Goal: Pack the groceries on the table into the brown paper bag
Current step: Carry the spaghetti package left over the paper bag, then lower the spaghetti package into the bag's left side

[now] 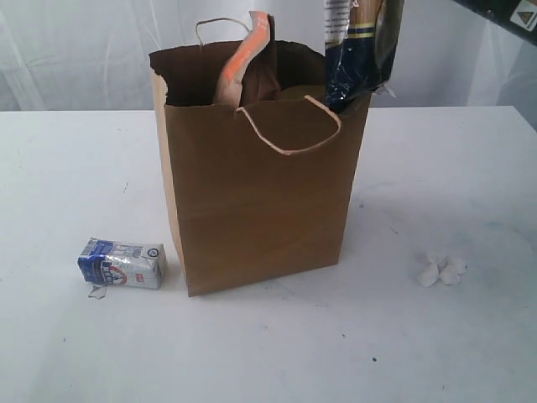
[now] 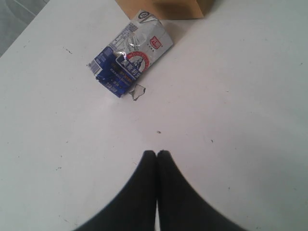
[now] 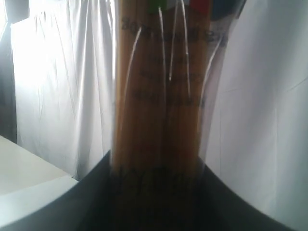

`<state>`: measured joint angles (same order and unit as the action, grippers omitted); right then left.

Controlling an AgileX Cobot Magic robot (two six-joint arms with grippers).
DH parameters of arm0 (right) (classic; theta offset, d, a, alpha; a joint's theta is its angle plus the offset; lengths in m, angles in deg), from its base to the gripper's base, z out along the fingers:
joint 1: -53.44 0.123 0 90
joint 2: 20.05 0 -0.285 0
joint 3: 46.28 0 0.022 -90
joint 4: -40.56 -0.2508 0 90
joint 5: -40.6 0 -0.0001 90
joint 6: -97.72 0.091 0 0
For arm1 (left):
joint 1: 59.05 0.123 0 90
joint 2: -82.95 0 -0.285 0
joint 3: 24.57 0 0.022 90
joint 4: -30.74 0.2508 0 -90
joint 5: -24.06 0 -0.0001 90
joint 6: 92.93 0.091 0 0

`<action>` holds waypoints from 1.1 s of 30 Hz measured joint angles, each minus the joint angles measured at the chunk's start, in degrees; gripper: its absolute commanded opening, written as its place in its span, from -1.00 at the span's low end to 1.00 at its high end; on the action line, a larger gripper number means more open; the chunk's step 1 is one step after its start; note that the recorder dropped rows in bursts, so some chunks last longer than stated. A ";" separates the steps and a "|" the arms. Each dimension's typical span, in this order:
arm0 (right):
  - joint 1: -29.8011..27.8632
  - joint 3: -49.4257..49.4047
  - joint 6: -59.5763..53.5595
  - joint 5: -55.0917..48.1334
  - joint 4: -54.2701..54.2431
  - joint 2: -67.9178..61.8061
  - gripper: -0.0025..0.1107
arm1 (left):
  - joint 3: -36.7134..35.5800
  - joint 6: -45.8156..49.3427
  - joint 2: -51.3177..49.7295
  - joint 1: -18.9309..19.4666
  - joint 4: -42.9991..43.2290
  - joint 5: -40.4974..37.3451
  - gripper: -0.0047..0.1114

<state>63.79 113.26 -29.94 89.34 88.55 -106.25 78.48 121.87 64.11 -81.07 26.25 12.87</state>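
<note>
- Closest up is the bare white table (image 1: 268,353), with a few dark specks. The first real item on it is the small blue-white carton (image 1: 122,264).
- The carton looks a bit crumpled: white with blue print and a red-ringed emblem. It's lying on its side with its long axis running roughly left-right in the exterior view, and one end points at the bag. It sits just beside the bag's lower left corner, not touching. A little torn scrap (image 2: 138,91) sits at its edge.
- The brown paper bag (image 1: 260,201) stands upright mid-table with its mouth open. The near cord handle (image 1: 289,126) is flopped down over the front and the far handle (image 1: 220,25) sticks up.
- A brown pouch (image 1: 252,67) with an orange strip pokes out of the mouth, tilted.
- The long pasta packet (image 1: 361,50) is clear wrap with dark blue print, and the right wrist view shows golden strands inside. Its long axis is near vertical. The lower end hangs in front of the rim at the bag's right corner and the top runs out of frame.
- The right gripper (image 3: 156,178) is clamped on that pasta packet, with a dark finger on each side of it.
- The left gripper (image 2: 157,154) has its fingers pressed together with nothing between them. It hangs over bare table, with the carton a way off past its tips.
- Some white puffy bits (image 1: 441,269) lie on the table to the right of the bag, well apart from it.
</note>
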 measured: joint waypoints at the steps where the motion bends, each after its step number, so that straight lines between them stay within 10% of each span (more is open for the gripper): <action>1: 0.00 0.00 -0.37 0.12 0.38 0.00 -0.96 | 0.00 0.00 0.00 0.00 0.00 0.00 -0.92; 33: 8.44 5.79 -24.67 10.27 -0.74 -7.23 -0.96 | 0.00 0.00 0.00 0.00 0.00 0.00 -0.92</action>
<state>72.23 119.05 -54.61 99.61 87.80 -113.48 78.48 121.87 64.11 -81.07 26.25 12.87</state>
